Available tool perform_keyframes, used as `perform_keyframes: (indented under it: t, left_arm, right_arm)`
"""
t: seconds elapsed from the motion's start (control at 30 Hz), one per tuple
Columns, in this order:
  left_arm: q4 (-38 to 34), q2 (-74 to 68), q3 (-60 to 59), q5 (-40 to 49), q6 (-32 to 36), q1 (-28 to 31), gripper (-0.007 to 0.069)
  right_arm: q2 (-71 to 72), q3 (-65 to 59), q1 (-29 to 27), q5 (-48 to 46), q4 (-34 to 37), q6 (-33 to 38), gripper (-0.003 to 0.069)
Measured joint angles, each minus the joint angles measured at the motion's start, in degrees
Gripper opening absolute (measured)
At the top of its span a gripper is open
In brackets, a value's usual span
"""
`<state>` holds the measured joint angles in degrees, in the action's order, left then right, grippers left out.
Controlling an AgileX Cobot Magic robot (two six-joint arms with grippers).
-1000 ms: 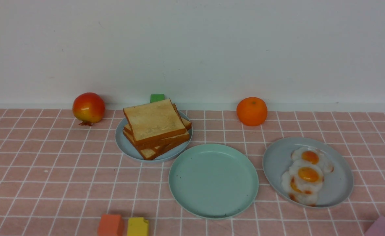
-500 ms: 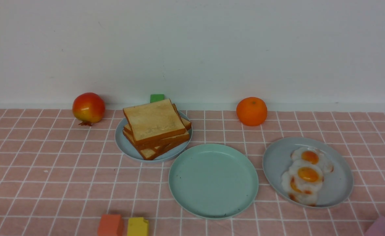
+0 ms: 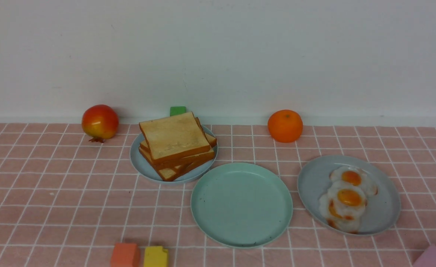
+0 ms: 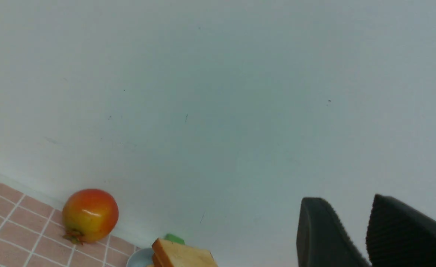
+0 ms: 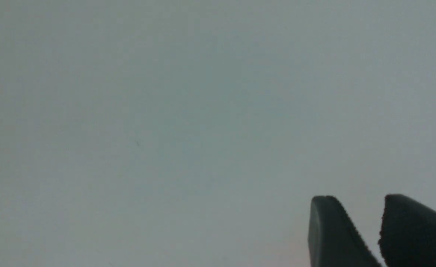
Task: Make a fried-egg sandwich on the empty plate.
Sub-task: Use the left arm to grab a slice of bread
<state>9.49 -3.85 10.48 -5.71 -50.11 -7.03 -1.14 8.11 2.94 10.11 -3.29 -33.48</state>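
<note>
We judge the task unstarted. At centre left of the front view the toast pile (image 3: 174, 142) sits on its grey-blue plate (image 3: 140, 163). The empty plate (image 3: 242, 204), lower centre, is bare, and at lower right the fried eggs (image 3: 346, 198) lie on another plate (image 3: 384, 211). Our left gripper (image 4: 346, 202) and right gripper (image 5: 355, 198) show narrow gaps and hold nothing — toast, egg and toast all remain.

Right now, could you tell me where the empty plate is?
Front view, centre: the empty plate lies between the toast plate and the egg plate.
</note>
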Motion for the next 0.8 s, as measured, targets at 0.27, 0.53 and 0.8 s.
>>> perform_keyframes:
  t: [0.27, 0.53, 0.8]
  left_arm:
    - [0.2, -27.2, 32.2, 22.7, -0.4, 0.0, 0.0240]
    - [2.7, -50.4, 45.4, 37.4, 6.8, 0.0, 0.0240]
    - [-9.5, -64.9, 45.4, 40.6, 12.2, 0.0, 0.0240]
  right_arm:
    - [-17.3, 29.2, 0.0, -14.2, -15.9, -9.3, 0.0239]
    - [-37.1, 41.3, 0.0, -42.6, -20.0, 0.8, 0.0239]
    - [-51.4, 41.3, 0.0, -52.7, 0.3, 18.9, 0.0239]
